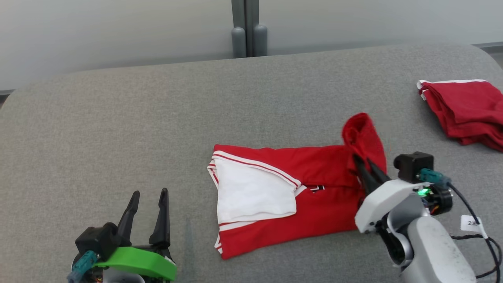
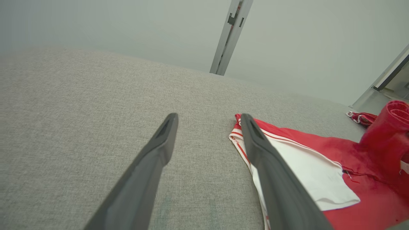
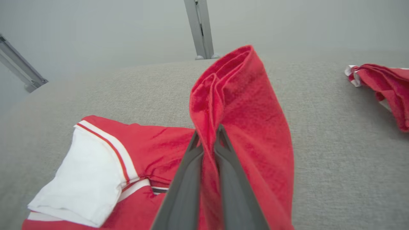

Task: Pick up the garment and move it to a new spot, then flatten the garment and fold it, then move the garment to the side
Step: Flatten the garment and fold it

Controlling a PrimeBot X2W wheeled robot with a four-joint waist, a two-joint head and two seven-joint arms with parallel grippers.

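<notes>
A 2nd red cloth [image 1: 467, 112], white-trimmed, lies bunched on the grey pad [image 1: 118, 129], well right of and beyond the right jaws. A grey post [image 1: 245, 29] stands beyond the pad, far ahead of the jaws

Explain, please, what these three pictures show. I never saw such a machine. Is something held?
This is a two-armed robot at a grey padded surface. One picture looks down from its head; the other two come from wrist cameras, looking along the dark fingers. A red garment with a white part lies there. The right gripper is shut on its lifted end. The left gripper is open and empty. A second red garment lies far right.
</notes>
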